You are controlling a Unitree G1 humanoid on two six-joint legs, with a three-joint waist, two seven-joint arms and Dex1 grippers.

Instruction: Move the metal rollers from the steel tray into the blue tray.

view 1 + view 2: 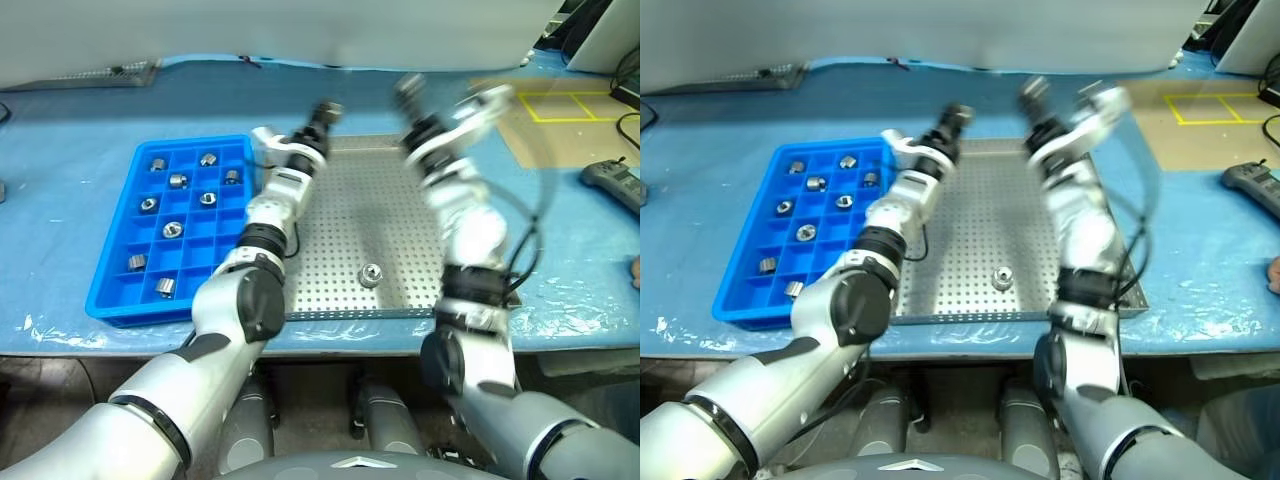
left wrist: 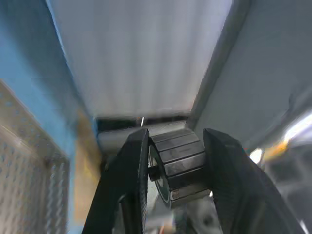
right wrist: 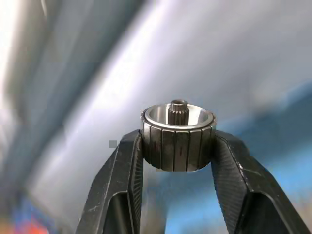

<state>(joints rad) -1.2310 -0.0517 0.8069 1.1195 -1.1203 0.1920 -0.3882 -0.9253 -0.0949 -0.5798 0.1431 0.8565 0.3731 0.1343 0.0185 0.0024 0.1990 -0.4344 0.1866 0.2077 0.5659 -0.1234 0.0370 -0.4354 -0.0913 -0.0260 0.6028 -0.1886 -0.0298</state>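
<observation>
Both pincers are gripping metal rollers above the steel tray (image 1: 340, 260): the left gripper (image 2: 175, 146) is pinching one roller (image 2: 178, 168), the right gripper (image 3: 176, 141) another (image 3: 178, 139).

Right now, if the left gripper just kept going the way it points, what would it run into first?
Probably nothing close. The left gripper, holding a roller, points up and away over the far edge of the steel tray, toward the pale wall behind the table. Depth is hard to judge.
</observation>
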